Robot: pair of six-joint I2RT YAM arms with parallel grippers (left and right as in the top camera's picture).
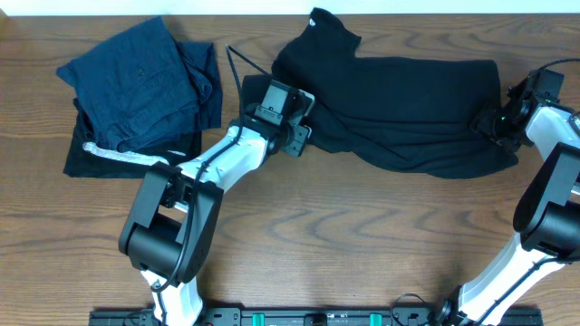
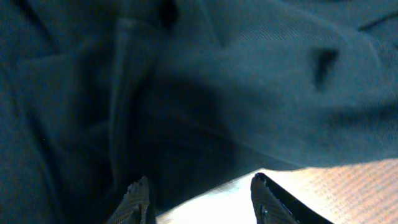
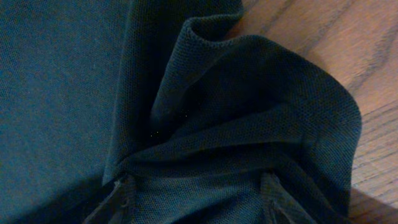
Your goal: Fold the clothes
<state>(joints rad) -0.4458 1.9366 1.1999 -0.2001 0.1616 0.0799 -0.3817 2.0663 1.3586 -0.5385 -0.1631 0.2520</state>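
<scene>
The black top (image 1: 399,100) lies on the desk (image 1: 362,235), right of the navy pile (image 1: 145,81). It looks soft, limp and light, so it will likely sag; best taken by hems and corners. The left hand (image 2: 202,199) is partly closed at the top's pile-side edge. The right hand (image 3: 193,199) is parted over a bunched fold at the end farthest from the pile.

Navy blue folded fabric garments (image 1: 145,81) seemingly overlap a black folded piece with a silvery-white stripe (image 1: 91,161); both lie on the brown wood-grain desk (image 1: 362,235).

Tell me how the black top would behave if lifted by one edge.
Likely floppy: the black top bunches into soft folds at the right gripper. Probably drapes and sags, since it lies rumpled on the table.
</scene>
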